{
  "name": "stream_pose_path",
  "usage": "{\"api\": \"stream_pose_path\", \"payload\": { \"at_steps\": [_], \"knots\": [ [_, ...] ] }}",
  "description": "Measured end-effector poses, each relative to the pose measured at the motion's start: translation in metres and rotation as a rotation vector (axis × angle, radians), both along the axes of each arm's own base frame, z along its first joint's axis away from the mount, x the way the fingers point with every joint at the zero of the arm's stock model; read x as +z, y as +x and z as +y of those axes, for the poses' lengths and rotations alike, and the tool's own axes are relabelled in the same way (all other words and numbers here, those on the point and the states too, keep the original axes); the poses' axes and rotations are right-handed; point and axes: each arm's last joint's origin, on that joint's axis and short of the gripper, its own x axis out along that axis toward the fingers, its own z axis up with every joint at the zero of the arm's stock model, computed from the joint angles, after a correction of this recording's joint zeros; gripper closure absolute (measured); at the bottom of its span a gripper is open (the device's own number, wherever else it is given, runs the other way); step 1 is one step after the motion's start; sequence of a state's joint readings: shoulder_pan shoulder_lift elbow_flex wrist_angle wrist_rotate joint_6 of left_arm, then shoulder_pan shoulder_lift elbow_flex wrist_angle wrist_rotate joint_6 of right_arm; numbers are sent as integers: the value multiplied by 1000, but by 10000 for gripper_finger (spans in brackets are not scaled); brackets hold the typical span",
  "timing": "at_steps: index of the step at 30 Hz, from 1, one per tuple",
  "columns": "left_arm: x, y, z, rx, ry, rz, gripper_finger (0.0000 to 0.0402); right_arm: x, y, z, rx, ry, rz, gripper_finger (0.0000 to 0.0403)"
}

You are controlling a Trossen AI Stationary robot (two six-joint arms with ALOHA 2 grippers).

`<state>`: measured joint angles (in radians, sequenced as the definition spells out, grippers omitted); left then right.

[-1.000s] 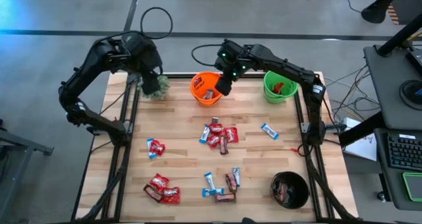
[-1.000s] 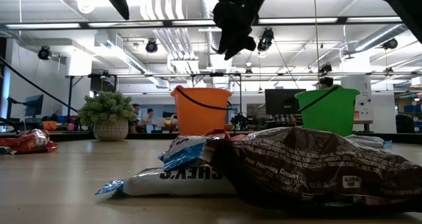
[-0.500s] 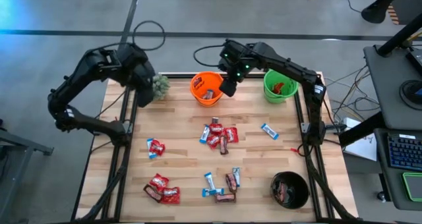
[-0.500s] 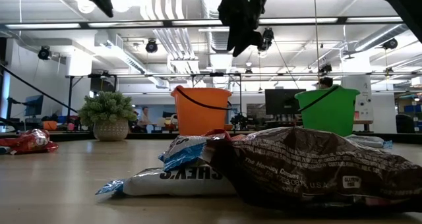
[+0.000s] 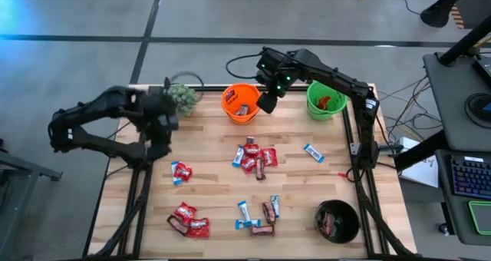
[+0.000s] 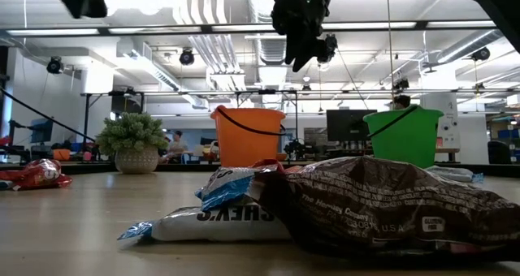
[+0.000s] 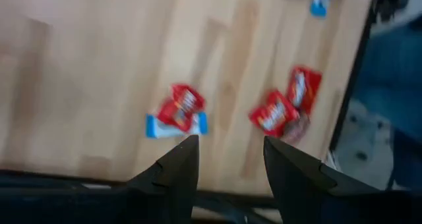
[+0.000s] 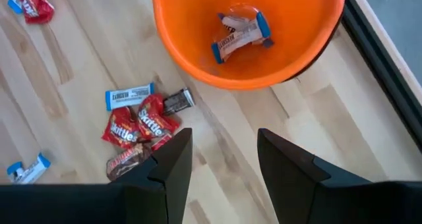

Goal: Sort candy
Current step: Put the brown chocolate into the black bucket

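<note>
Spanning the scene, the wooden table [image 5: 307, 186] carries the orange bucket [image 5: 239, 104], then scattered candy [image 5: 254, 158] mid-table. The right gripper [image 5: 268, 101] hovers beside the bucket, fingers apart, empty. The left gripper [image 7: 227, 159], over the table's left edge, is likewise parted and empty.

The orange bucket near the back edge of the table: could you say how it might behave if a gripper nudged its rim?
The orange bucket looks like thin plastic holding only a few wrapped bars, so it is probably light and would likely slide on the smooth wooden table. It stands taller than it is wide at the base in the low view, so a high push might tip it.
</note>
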<state>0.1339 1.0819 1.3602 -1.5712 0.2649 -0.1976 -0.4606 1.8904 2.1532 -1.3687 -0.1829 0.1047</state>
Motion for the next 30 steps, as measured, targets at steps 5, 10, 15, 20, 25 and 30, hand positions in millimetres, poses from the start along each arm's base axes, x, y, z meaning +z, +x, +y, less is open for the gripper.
{"api": "stream_pose_path", "payload": {
  "at_steps": [5, 10, 15, 20, 25, 30],
  "knots": [
    [-11, 2, -31, -75, -43, 49, 249, -3, -8, 4, -26, 56, 91, 242],
    [-17, 7, -62, -149, -77, 4, 249, 1, -16, 17, -24, 90, 159, 245],
    [-27, 12, -83, -196, -110, -49, 249, 14, -21, 37, -44, 101, 137, 243],
    [-43, 24, -95, -231, -104, -96, 249, 33, -31, 57, -74, 98, 91, 245],
    [-53, 44, -104, -298, -82, -138, 249, 51, -44, 72, -143, -19, 70, 238],
    [-37, 68, -115, -423, -38, -203, 246, 64, -57, 80, -210, -84, 39, 222]
  ]
}}
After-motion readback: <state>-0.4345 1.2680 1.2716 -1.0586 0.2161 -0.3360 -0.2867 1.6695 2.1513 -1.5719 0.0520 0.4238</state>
